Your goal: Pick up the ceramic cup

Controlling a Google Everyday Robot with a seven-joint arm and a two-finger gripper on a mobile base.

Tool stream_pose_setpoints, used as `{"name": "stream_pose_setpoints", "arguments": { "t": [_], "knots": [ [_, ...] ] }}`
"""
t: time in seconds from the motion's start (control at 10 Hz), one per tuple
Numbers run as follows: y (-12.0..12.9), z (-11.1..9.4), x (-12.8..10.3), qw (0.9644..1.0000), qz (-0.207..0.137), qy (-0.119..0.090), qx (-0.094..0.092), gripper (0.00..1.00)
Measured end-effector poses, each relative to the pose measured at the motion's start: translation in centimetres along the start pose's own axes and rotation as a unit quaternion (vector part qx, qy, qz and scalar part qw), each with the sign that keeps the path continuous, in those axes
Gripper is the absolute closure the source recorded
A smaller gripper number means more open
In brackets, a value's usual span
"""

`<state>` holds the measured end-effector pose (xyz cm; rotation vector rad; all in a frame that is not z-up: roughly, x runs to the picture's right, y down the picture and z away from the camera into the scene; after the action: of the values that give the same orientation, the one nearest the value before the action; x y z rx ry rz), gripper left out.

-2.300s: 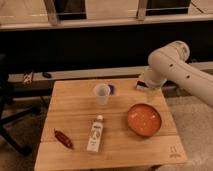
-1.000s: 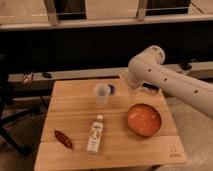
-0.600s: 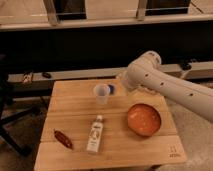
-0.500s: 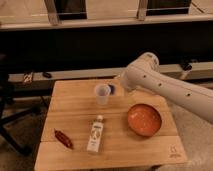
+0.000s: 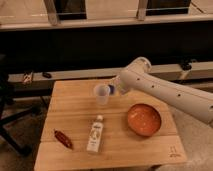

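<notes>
Toward the back of the wooden table [image 5: 70, 100] your ceramic cup [image 5: 102, 93] stands upright, rim up, which leaves its sides free for a sideways grasp. Your gripper [image 5: 117, 88] sits just beside the cup's right side with its jaws spread wide, probably to straddle it; whether anything touches is hard to tell. Count one cup, one orange bowl [image 5: 144, 119], one bottle [image 5: 96, 134] lying flat, one reddish packet [image 5: 63, 139], and one small blue thing [image 5: 112, 90] partly hidden by the cup.
</notes>
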<state>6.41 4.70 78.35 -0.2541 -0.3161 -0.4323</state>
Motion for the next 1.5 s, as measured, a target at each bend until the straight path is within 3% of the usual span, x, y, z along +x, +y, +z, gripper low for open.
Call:
{"name": "stream_pose_setpoints", "arguments": {
  "t": [0.7, 1.5],
  "knots": [
    [-0.9, 2.7, -1.5, 0.9994, -0.019, -0.030, -0.002, 0.20],
    [-1.3, 5.9, -3.3, 0.9970, -0.032, -0.065, -0.029, 0.20]
  ]
}}
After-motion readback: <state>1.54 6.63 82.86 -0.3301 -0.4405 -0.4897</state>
